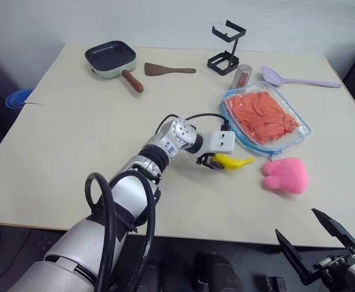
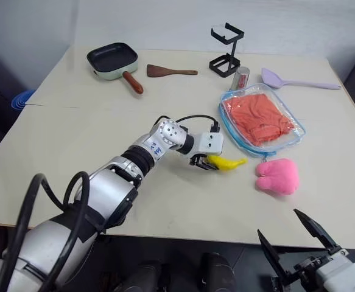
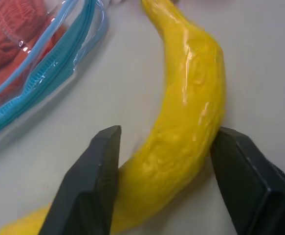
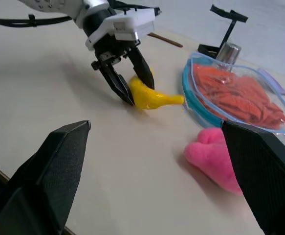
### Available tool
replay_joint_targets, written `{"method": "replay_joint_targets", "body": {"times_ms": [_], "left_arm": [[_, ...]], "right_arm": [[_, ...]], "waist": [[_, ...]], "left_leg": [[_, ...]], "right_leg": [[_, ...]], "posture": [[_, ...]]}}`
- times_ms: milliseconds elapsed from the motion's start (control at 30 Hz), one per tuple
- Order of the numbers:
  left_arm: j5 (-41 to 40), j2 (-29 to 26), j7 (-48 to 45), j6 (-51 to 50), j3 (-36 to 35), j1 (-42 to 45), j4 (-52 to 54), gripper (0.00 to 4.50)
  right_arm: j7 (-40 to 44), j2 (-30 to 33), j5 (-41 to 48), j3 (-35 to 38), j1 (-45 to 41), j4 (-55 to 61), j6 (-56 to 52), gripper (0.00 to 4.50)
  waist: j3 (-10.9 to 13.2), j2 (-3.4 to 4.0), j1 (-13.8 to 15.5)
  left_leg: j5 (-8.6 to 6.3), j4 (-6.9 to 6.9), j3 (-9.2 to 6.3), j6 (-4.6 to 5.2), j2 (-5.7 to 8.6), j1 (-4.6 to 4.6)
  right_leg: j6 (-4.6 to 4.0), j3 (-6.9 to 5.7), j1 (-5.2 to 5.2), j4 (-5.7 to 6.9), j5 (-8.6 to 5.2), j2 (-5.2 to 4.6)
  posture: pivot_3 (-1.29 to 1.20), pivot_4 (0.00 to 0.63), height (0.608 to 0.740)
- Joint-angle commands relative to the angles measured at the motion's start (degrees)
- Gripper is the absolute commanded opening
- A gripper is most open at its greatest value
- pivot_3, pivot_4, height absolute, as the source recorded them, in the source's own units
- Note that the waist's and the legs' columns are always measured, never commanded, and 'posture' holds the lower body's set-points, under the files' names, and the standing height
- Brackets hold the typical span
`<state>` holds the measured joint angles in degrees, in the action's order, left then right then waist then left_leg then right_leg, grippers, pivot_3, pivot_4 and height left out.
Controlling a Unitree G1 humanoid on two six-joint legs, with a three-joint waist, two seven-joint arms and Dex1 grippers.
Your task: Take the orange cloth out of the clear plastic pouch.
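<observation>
While the clear plastic pouch (image 1: 266,117) is lying flat on the table (image 1: 73,128), the orange cloth (image 1: 263,114) is sitting crumpled inside it, behind the light blue zipper edge. Just beside the pouch's near edge, the left gripper (image 1: 209,162) is straddling a yellow banana (image 1: 233,162), fingers on either side of the fruit, touching it. A pink plush lump (image 1: 285,175) is resting just in front of the pouch. Well in front of the pouch, past the table's edge, the right gripper (image 1: 317,238) is hanging spread wide and holding nothing.

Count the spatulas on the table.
2: a brown wooden spatula beside the dark square frying pan, and a lilac plastic spatula at the far right, behind the clear plastic pouch.
</observation>
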<state>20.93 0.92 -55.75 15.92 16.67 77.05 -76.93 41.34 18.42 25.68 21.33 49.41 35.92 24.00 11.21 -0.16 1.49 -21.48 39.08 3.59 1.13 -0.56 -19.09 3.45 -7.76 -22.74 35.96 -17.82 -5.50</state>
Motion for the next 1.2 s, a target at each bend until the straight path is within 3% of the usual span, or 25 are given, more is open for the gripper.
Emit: {"method": "replay_joint_targets", "body": {"times_ms": [33, 100, 200, 333, 400, 533, 667, 767, 900, 1000, 1133, 1200], "left_arm": [[-0.05, -0.96, -2.1, -3.35, -0.36, -2.67, -1.33, 1.69], [-2.89, -1.87, -2.29, -5.88, -3.4, -2.74, -0.85, 1.31], [-7.4, -4.08, -1.88, -9.23, -8.31, -2.17, 0.51, 1.16], [-14.05, -14.52, -7.32, -27.1, -14.37, -1.86, 7.32, 1.16], [-14.37, -19.53, -9.38, -37.59, -13.83, -4.66, 15.08, 1.16], [-14.13, -36.22, -8.3, -68.9, -16.54, -22.2, 48.55, 1.16], [-17.79, -43.76, -3.65, -87.42, -24.47, -35.63, 69.35, 1.16], [-19.03, -46.05, 0.54, -88.28, -28.61, -43.67, 74.46, 1.16], [-22.97, -44.74, 4.3, -83.62, -34.75, -48.56, 74.21, 2.34], [-28.51, -44.02, 2.98, -80.29, -36.76, -46.83, 76.03, 3.28], [-34.29, -47.35, -3.22, -67.8, -38.06, -47.17, 75.45, 4.48], [-37.25, -49.76, -8.82, -60.54, -39.29, -48.32, 73.45, 4.48]], "right_arm": [[-1.15, 1.36, 1.29, -0.79, -1.94, 2.73, -2.25, 4.5], [-1.54, 2.48, 2.35, -1.6, -4.53, 3.27, -4.3, 4.5], [-0.89, 4.49, 2.72, -3.55, -8.72, 3.49, -6.91, 4.5], [2.03, 9.15, 2.47, -9.88, -20.51, 2.65, -10.93, 4.5], [3.07, 10.32, 2.31, -12.07, -24.66, 2.07, -11.8, 4.5], [7.48, 11.19, 3.32, -17.57, -34.79, -2.55, -12.96, 4.5], [11.56, 11.94, 3.04, -18.71, -37.71, -7.54, -11.68, 4.5], [12.79, 12.35, 3.74, -17.86, -37.85, -9.49, -12.06, 4.5], [12.75, 13.29, 4.58, -14.64, -36.75, -11.74, -12.83, 4.5], [10.93, 13.92, 5.02, -10.83, -35.68, -12.51, -14.13, 4.5], [6.81, 15.06, 7.26, -8.61, -37.14, -8.77, -20.29, 4.5], [3.49, 16.22, 8.33, -8.92, -40.48, -5.84, -25.38, 4.5]], "waist": [[-0.08, -0.13, -0.09], [-0.1, -0.17, -0.25], [-0.12, -0.19, -0.66], [-0.09, -0.22, -2.28], [-0.07, -0.22, -3.08], [-0.07, -0.22, -3.53], [-0.05, -0.25, -2.85], [-0.06, -0.24, -1.29], [-0.07, -0.24, -0.96], [-0.07, -0.3, -0.24], [-0.07, -0.3, -0.26], [-0.05, -0.26, -1.0]], "left_leg": [[0.0, 0.0, 0.01, 0.0, 0.0, 0.01], [0.0, 0.01, 0.02, 0.0, 0.0, 0.04], [0.01, 0.03, 0.07, -0.03, -0.04, 0.06], [0.08, 0.07, 0.15, -0.12, -0.08, 0.17], [0.12, 0.06, 0.16, -0.2, -0.09, 0.32], [0.16, 0.02, 0.06, -0.34, -0.14, 0.42], [0.1, 0.05, -0.15, -0.32, -0.11, 0.55], [0.04, 0.16, -0.34, -0.21, -0.04, 0.53], [0.0, 0.15, -0.52, -0.2, 0.08, 0.61], [0.01, 0.14, -0.55, -0.22, 0.08, 0.49], [0.0, 0.15, -0.53, -0.25, 0.09, 0.47], [-0.01, 0.14, -0.51, -0.28, 0.08, 0.44]], "right_leg": [[0.0, 0.01, 0.01, 0.01, 0.0, 0.0], [0.0, 0.03, 0.01, 0.03, 0.0, 0.0], [0.0, 0.09, 0.01, 0.1, 0.0, 0.05], [-0.02, 0.17, -0.03, 0.28, 0.01, 0.09], [-0.09, 0.19, -0.03, 0.52, -0.03, 0.1], [-0.19, 0.28, -0.05, 0.91, -0.09, 0.14], [-0.19, 0.54, 0.03, 0.88, -0.09, 0.13], [-0.19, 0.71, 0.15, 0.78, -0.09, 0.08], [-0.18, 1.19, 0.24, 0.55, -0.09, 0.09], [-0.17, 1.14, 0.15, 0.54, -0.08, 0.11], [-0.16, 1.15, 0.15, 0.53, -0.08, 0.11], [-0.16, 1.15, 0.07, 0.53, -0.08, 0.12]], "posture": [[0.0, 0.15, 0.74], [0.0, 0.15, 0.74], [0.0, 0.15, 0.74], [0.0, 0.15, 0.74], [0.0, 0.15, 0.74], [0.0, 0.15, 0.74], [0.0, 0.15, 0.74], [0.0, 0.15, 0.74], [0.0, 0.15, 0.74], [0.0, 0.15, 0.74], [0.0, 0.15, 0.74], [0.0, 0.15, 0.74]]}}
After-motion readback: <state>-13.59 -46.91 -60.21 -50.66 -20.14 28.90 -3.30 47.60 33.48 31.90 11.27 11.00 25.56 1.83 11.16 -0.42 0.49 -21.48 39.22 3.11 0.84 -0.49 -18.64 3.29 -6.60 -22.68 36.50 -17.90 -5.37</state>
